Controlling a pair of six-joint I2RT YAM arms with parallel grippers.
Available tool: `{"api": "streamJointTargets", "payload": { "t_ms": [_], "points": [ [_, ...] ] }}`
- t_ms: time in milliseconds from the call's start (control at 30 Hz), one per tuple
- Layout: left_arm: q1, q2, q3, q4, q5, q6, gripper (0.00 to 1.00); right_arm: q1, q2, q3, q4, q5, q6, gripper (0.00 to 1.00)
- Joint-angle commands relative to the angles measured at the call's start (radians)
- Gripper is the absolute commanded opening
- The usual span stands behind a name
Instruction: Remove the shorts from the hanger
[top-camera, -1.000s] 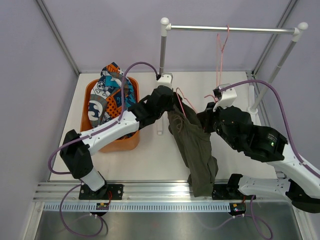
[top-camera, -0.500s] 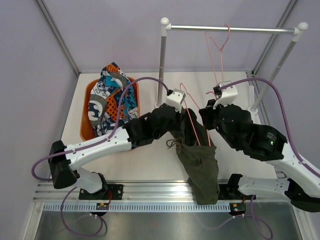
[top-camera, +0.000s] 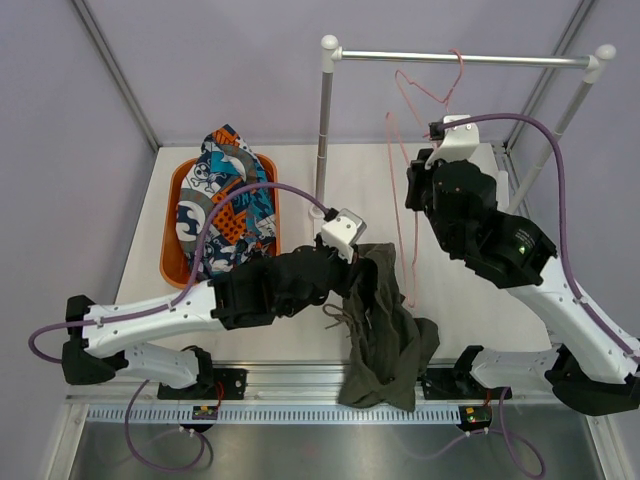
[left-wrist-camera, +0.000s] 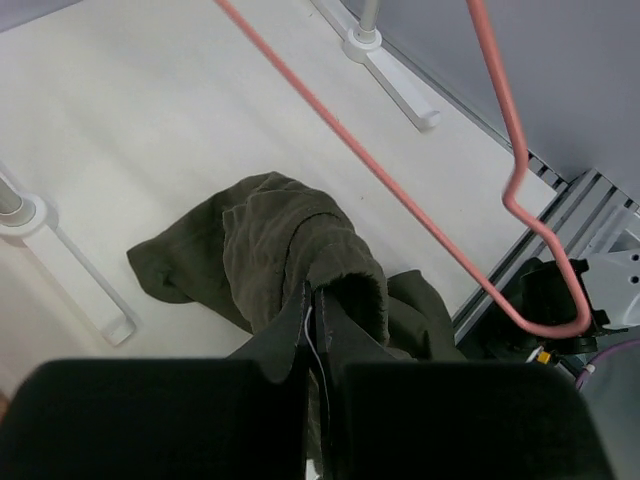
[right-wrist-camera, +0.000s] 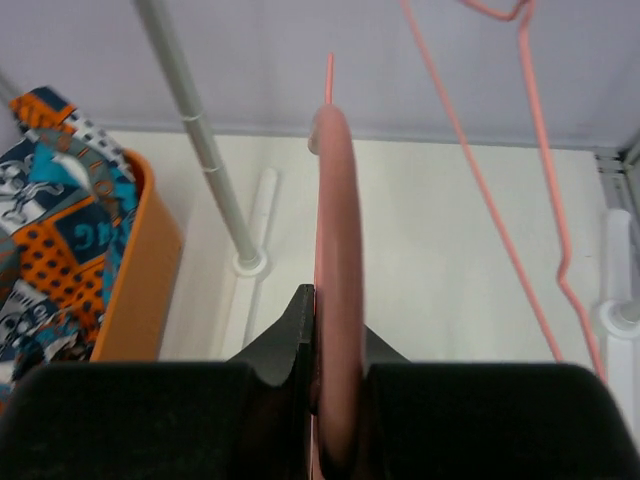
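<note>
The olive-green shorts (top-camera: 385, 325) hang bunched above the table and droop over its front edge. They are off the pink wire hanger (top-camera: 420, 88). My left gripper (top-camera: 355, 252) is shut on a fold of them; the left wrist view shows the jaws (left-wrist-camera: 318, 300) pinching the cloth (left-wrist-camera: 270, 225), with the hanger wire (left-wrist-camera: 400, 193) running free above. My right gripper (top-camera: 413, 190) is shut on the hanger (right-wrist-camera: 335, 200) and holds it high, its hook below the rail (top-camera: 500, 59). The printed shorts (top-camera: 225, 185) lie in the orange basket (top-camera: 170, 245).
The rail's left post (top-camera: 325, 110) stands behind my left arm, its foot (right-wrist-camera: 248, 264) on the table. The right post (top-camera: 560, 130) stands behind my right arm. The basket (right-wrist-camera: 140, 280) sits at the left. A metal track (top-camera: 300, 385) runs along the front edge.
My left gripper has pulled the olive shorts toward the front and off the hanger. My right gripper has lifted the bare hanger up and back toward the rail.
</note>
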Motion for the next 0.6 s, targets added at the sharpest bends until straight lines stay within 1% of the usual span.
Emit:
{"api": "streamJointTargets", "payload": {
  "t_ms": [0,67,100,200,233,267,300,333,400,433,467,500,533,567],
  "points": [
    [-0.008,-0.068,0.005,0.022,-0.092,0.020,0.00,-0.098,0.003,0.062,0.052,-0.032,-0.018,0.00],
    [-0.009,-0.097,0.036,0.002,-0.118,0.051,0.00,-0.111,-0.001,0.062,0.052,-0.049,-0.016,0.00],
    [-0.009,-0.105,0.054,-0.007,-0.153,0.065,0.00,-0.119,0.001,0.059,0.049,-0.050,-0.015,0.00],
    [-0.008,-0.116,0.166,-0.025,-0.220,0.163,0.00,-0.122,0.001,0.051,0.029,-0.056,-0.004,0.00],
    [-0.008,-0.114,0.201,-0.025,-0.237,0.227,0.00,-0.122,-0.001,0.047,0.024,-0.064,0.003,0.00],
    [-0.008,-0.105,0.276,-0.021,-0.254,0.264,0.00,-0.122,-0.008,0.035,0.021,-0.066,0.007,0.00],
    [-0.008,-0.102,0.310,-0.010,-0.286,0.302,0.00,-0.122,-0.013,0.027,0.021,-0.075,0.011,0.00],
    [-0.008,-0.098,0.342,0.010,-0.302,0.400,0.00,-0.122,-0.019,0.021,0.020,-0.079,0.019,0.00],
    [-0.006,-0.079,0.427,0.096,-0.346,0.504,0.00,-0.122,-0.031,0.005,0.012,-0.087,0.029,0.00],
    [-0.003,-0.073,0.451,0.173,-0.358,0.616,0.00,-0.122,-0.036,-0.001,0.009,-0.089,0.033,0.00],
    [0.002,-0.065,0.476,0.214,-0.366,0.672,0.00,-0.122,-0.040,-0.004,0.004,-0.090,0.034,0.00],
    [0.020,-0.055,0.519,0.255,-0.366,0.718,0.00,-0.122,-0.042,-0.007,0.001,-0.093,0.037,0.00],
    [0.035,-0.049,0.539,0.296,-0.360,0.805,0.00,-0.122,-0.045,-0.010,-0.008,-0.095,0.042,0.00],
    [0.051,-0.044,0.557,0.362,-0.348,0.842,0.00,-0.122,-0.051,-0.016,-0.011,-0.098,0.045,0.00]
  ]
}}
